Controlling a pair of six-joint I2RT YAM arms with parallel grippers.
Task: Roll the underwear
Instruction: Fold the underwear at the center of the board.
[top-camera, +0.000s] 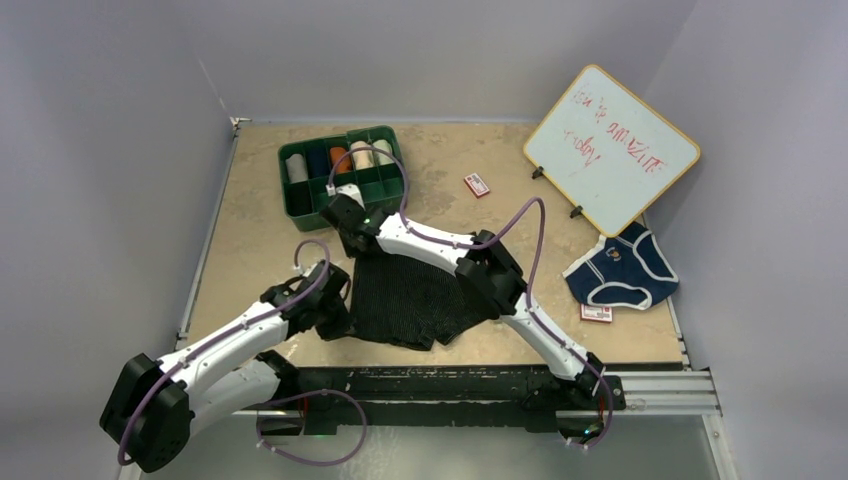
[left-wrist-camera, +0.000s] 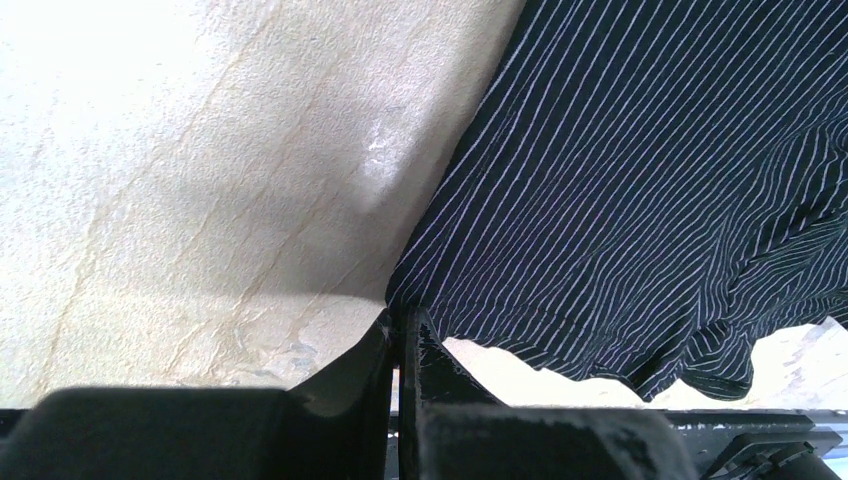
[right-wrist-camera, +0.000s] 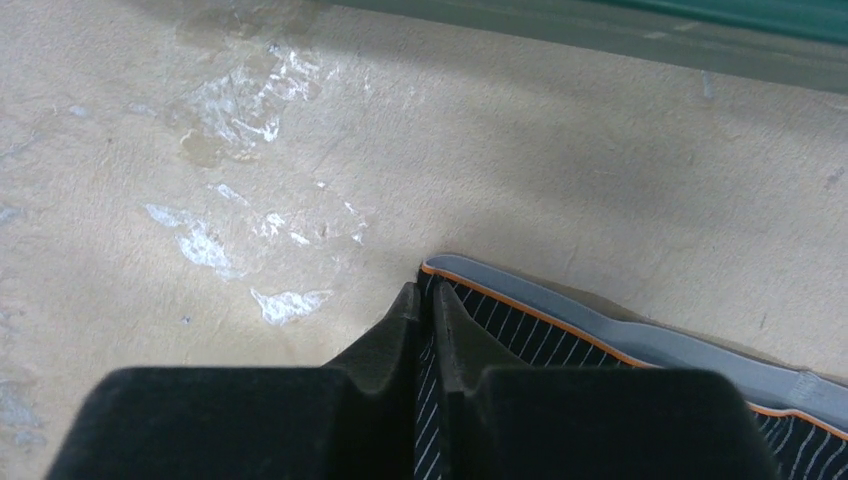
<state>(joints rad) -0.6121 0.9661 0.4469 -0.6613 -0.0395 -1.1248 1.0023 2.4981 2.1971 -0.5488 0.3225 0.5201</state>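
There are two underwear. The black underwear lies flat just on the arms' side of the one green box. The blue underwear is well off to the box's right. Both grippers pinch the black one: the left gripper holds a corner, the right gripper its grey band.

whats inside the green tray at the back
Rolled cloths sit in the green divided tray's back row: grey, navy, orange, cream, white. The right arm and purple cable hide part of the front row.
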